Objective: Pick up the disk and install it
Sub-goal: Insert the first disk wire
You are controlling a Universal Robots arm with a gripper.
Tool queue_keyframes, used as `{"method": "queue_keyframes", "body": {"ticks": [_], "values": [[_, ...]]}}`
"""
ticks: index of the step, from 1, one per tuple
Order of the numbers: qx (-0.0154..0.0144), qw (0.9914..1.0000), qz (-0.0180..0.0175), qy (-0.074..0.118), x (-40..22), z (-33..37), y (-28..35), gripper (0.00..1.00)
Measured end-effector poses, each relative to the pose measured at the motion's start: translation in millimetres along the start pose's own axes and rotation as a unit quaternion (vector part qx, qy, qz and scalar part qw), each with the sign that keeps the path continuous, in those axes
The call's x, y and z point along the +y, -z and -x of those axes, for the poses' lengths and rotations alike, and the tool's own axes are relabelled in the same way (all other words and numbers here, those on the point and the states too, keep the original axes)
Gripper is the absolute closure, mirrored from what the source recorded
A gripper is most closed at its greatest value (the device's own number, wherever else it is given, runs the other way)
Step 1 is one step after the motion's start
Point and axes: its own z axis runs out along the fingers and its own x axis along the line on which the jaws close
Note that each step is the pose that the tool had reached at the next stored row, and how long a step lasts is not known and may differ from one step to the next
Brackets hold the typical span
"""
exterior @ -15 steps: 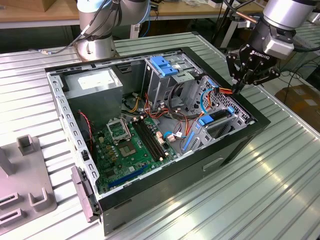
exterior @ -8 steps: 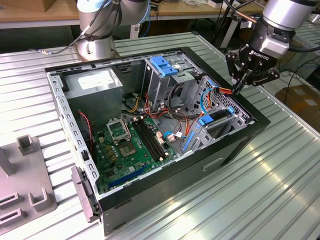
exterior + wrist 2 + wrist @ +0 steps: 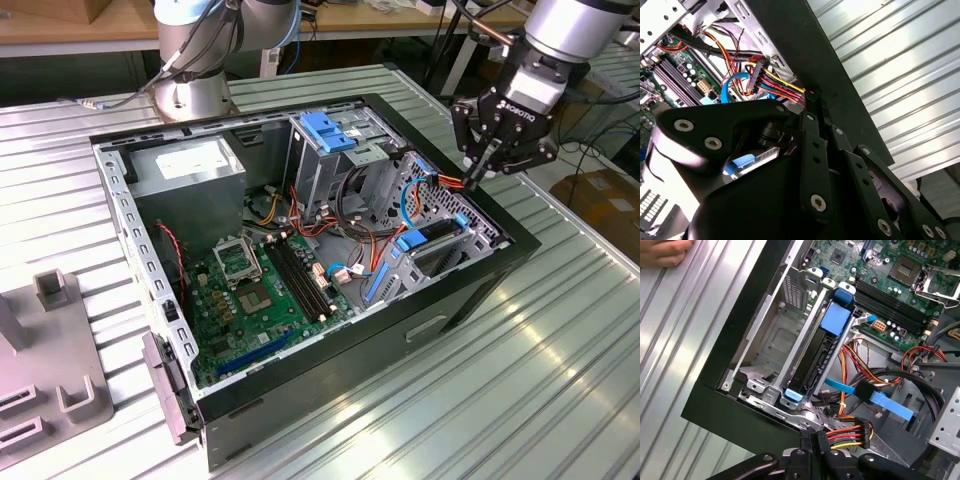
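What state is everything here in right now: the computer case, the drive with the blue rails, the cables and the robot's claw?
Computer case: lying on its side, side panel off, insides exposed.
Disk: standing on edge in the drive cage, blue rails around it.
Power connector: not plugged in, held by its wires in the gripper.
Gripper: shut, holding the power connector's wires, at the case's edge.

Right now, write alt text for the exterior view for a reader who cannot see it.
A black robot gripper hangs, fingertips down, at the multicoloured power cable on the exterior view's right edge of an open black desktop computer case lying on a ribbed metal table. Inside are a green motherboard, a grey power-supply box and a blue-railed drive in its bay.
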Motion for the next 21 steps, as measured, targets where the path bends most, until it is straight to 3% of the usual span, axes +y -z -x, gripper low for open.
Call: {"method": "queue_keyframes", "body": {"ticks": [4, 9, 13, 18, 21], "values": [[0.0000, 0.99999, 0.0001, -0.004, 3.8, 1.6, 0.0, 0.84], [-0.0001, 0.99999, 0.0001, -0.004, 15.3, 7.1, -0.1, 0.84], [-0.0001, 0.99994, 0.0002, -0.011, 16.4, 7.6, -0.1, 0.84], [-0.0004, 0.99870, 0.0009, -0.051, 16.5, 7.7, -0.3, 0.84], [-0.0006, 0.99707, 0.0014, -0.077, 16.4, 7.7, -0.5, 0.84]]}}
